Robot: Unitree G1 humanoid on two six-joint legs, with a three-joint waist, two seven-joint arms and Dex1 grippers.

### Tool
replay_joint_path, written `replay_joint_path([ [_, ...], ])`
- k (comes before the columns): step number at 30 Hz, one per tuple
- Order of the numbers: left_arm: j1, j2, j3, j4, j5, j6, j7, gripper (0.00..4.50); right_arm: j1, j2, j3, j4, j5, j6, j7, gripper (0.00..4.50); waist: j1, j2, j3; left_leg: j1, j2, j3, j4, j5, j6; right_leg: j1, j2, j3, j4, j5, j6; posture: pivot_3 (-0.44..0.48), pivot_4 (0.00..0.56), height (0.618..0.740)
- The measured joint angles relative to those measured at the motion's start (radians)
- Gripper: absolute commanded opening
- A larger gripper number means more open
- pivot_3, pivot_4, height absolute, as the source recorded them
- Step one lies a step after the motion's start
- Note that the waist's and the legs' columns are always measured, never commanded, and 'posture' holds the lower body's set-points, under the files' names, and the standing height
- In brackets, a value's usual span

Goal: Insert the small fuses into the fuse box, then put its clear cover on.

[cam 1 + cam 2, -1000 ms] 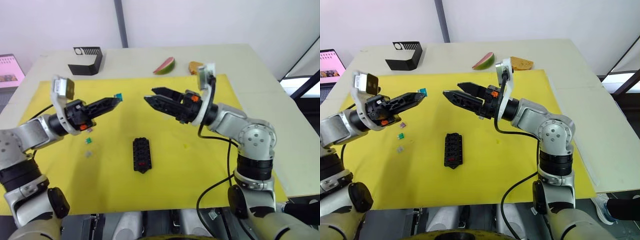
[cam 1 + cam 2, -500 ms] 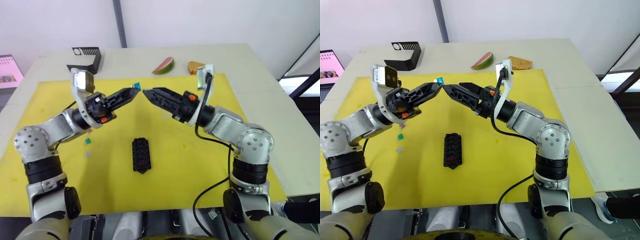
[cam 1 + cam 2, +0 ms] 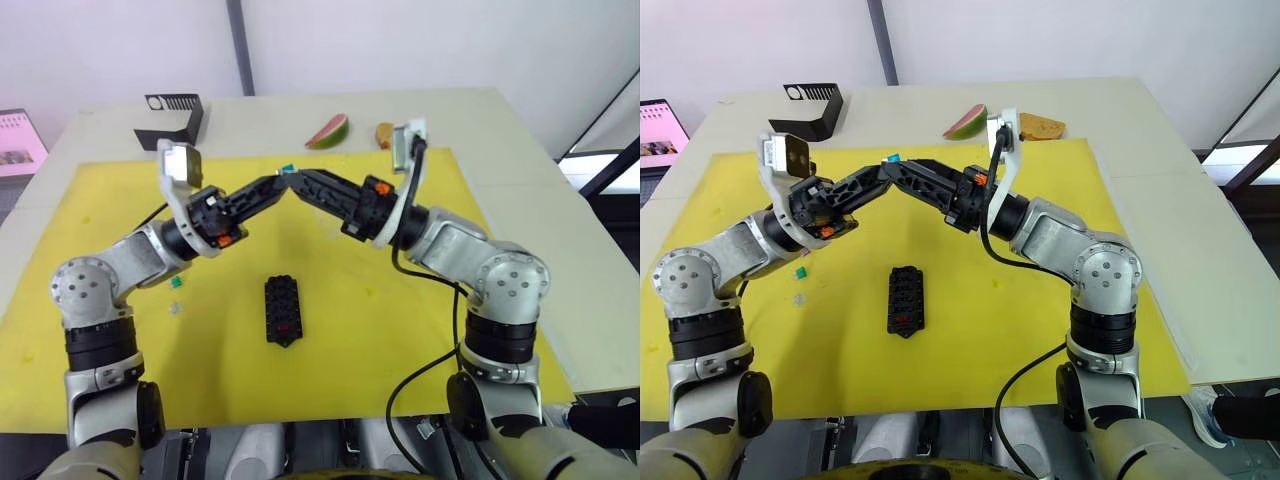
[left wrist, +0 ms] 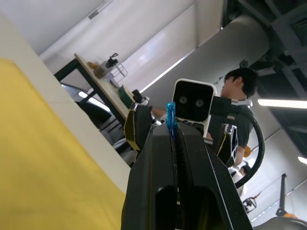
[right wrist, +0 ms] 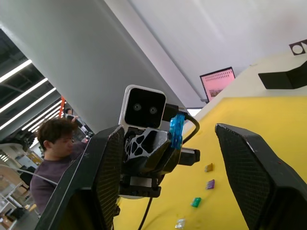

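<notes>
My left gripper (image 3: 282,181) is shut on a small blue fuse (image 3: 287,170), held up above the back middle of the yellow mat (image 3: 400,330). My right gripper (image 5: 169,130) faces it tip to tip, open, its two fingers (image 5: 249,163) standing wide on either side of the blue fuse (image 5: 176,130) without touching it. The black fuse box (image 3: 282,310) lies on the mat below, with a red fuse (image 3: 284,327) in a slot near its pointed end. Green (image 3: 176,283) and clear grey (image 3: 176,308) fuses lie loose at the left; brown (image 5: 208,167) and purple (image 5: 210,184) ones lie close by. The clear cover shows faintly on the mat below my right gripper.
A black bracket (image 3: 172,118) stands at the table's back left. A watermelon slice (image 3: 329,131) and a piece of bread (image 3: 1042,126) lie behind the mat. A screen (image 3: 662,125) stands off the table's left. A person (image 5: 53,158) sits in the background.
Both grippers have come together over the back of the mat. The left one brought the blue fuse rightward, and the right one's open fingers now stand around it.
</notes>
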Motion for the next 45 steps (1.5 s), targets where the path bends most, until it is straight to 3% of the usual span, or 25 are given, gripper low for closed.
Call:
replay_joint_path([
  [3,0.0,0.0,-0.016,-0.015,-0.015,-0.02,0.021,0.0,-0.001,0.0,0.011,0.001,0.004,0.0,-0.012,3.2,0.0,0.0,0.0,0.0,0.0,0.0,0.0,0.0,0.0,0.0,0.0,0.0,0.0,0.0,0.0,0.0,0.15,0.74],
  [7,0.0,0.001,-0.025,-0.02,-0.035,-0.04,0.044,0.0,-0.001,0.002,0.011,0.004,0.019,-0.014,-0.031,1.55,0.0,0.0,0.0,0.0,0.0,0.0,0.0,0.0,0.0,0.0,0.0,0.0,0.0,0.0,0.0,0.0,0.15,0.74],
  [32,-0.003,0.022,-0.079,-0.03,-0.102,-0.106,0.091,0.0,-0.005,-0.046,-0.002,0.027,0.132,-0.051,-0.085,1.55,0.0,0.0,0.0,0.0,0.0,0.0,0.0,-0.002,0.003,0.0,0.0,0.0,0.0,0.0,0.0,0.0,0.15,0.74],
  [34,-0.002,0.022,-0.081,-0.031,-0.102,-0.108,0.091,0.0,-0.004,-0.046,-0.001,0.027,0.136,-0.054,-0.089,0.88,0.0,0.0,0.0,0.0,0.0,0.0,0.0,-0.002,0.003,0.0,0.0,0.0,0.0,0.0,0.0,0.0,0.15,0.74],
  [45,0.001,0.034,-0.089,-0.036,-0.104,-0.119,0.09,0.0,0.001,-0.054,0.005,0.029,0.172,-0.066,-0.106,0.88,0.0,0.0,0.0,0.0,0.0,0.0,0.0,-0.002,0.003,0.0,0.0,0.0,-0.001,0.0,0.0,0.0,0.15,0.74],
])
